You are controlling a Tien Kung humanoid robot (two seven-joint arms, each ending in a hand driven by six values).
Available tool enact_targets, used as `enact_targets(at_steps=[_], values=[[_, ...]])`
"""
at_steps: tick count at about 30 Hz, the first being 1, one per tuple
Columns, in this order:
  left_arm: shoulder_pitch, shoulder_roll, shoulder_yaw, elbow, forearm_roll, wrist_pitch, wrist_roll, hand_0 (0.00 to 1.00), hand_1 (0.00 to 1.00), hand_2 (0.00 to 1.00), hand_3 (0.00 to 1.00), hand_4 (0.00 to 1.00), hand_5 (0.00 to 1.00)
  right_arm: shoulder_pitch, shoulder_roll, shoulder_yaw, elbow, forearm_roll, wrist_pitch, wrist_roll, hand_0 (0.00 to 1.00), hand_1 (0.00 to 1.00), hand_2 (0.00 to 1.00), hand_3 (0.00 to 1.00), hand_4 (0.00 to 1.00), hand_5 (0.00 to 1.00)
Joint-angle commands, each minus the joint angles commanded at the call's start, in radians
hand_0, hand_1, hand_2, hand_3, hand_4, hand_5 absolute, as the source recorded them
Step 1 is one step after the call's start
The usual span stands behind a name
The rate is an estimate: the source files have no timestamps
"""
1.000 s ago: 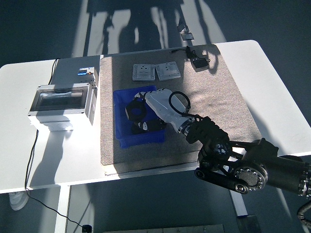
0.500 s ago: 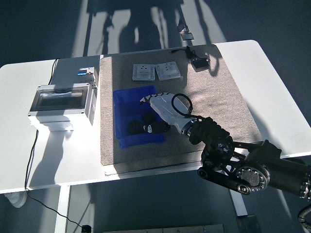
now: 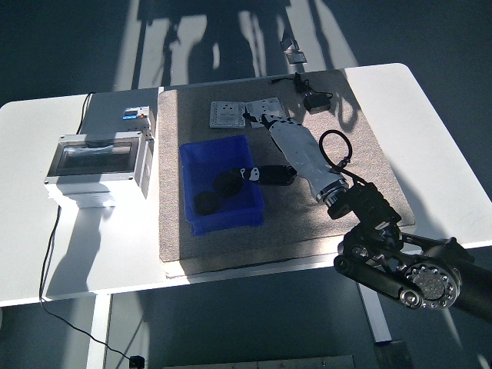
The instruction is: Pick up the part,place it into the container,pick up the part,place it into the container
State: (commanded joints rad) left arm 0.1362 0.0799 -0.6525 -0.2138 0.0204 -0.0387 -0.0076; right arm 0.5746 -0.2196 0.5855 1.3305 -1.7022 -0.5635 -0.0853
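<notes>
A blue container [image 3: 187,157] sits on the beige mat [image 3: 354,161], with two black round parts [image 3: 226,183] inside it. Two white square parts lie side by side behind it, the left one [image 3: 224,114] and the right one [image 3: 270,106]. My right hand [image 3: 265,123] is white, reaches in from the lower right and is open. Its fingertips lie over the near edge of the right white part, and its thumb [image 3: 257,174] points left over the container's right rim. It holds nothing. The left arm is out of view.
A grey electrical box with a clear lid [image 3: 96,164] stands on the table's left, with a grey unit [image 3: 119,115] behind it. A black adapter with cable [image 3: 317,100] lies at the mat's far right. A small clip [image 3: 296,55] lies beyond the table edge.
My right hand has left the inside of the blue container and moved back and to the right, up to the right white part. The black parts stay in the container.
</notes>
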Motion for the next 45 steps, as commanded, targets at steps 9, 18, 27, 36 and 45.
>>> enact_targets(at_steps=[9,18,27,36,45], values=[[0.024,0.008,0.009,-0.046,-0.016,-0.051,0.042,0.629,0.733,0.833,0.998,0.998,0.998,-0.266,-0.086,0.273,0.066,0.235,-0.047,0.216,0.844,0.806,0.811,0.853,0.956,0.547],[0.019,0.004,0.051,-0.046,-0.051,-0.028,0.027,0.651,0.759,0.849,0.998,0.998,0.998,-0.385,-0.048,0.406,0.039,0.305,-0.051,0.293,0.837,0.802,0.806,0.84,0.95,0.548],[0.109,0.065,-0.041,-0.195,0.019,0.069,-0.007,0.691,0.764,0.857,0.998,0.998,0.998,-0.412,-0.044,0.43,0.042,0.327,-0.044,0.315,0.814,0.766,0.793,0.816,0.941,0.558],[0.082,0.085,-0.001,-0.265,0.007,0.162,0.028,0.706,0.775,0.869,0.998,0.998,0.998,-0.415,-0.033,0.45,0.028,0.486,-0.079,0.44,0.793,0.741,0.765,0.775,0.937,0.565],[0.067,0.098,0.056,-0.268,-0.045,0.226,0.025,0.683,0.754,0.848,0.965,0.998,0.93,-0.426,-0.018,0.5,0.011,0.714,-0.053,0.585,0.705,0.555,0.655,0.66,0.93,0.571]])
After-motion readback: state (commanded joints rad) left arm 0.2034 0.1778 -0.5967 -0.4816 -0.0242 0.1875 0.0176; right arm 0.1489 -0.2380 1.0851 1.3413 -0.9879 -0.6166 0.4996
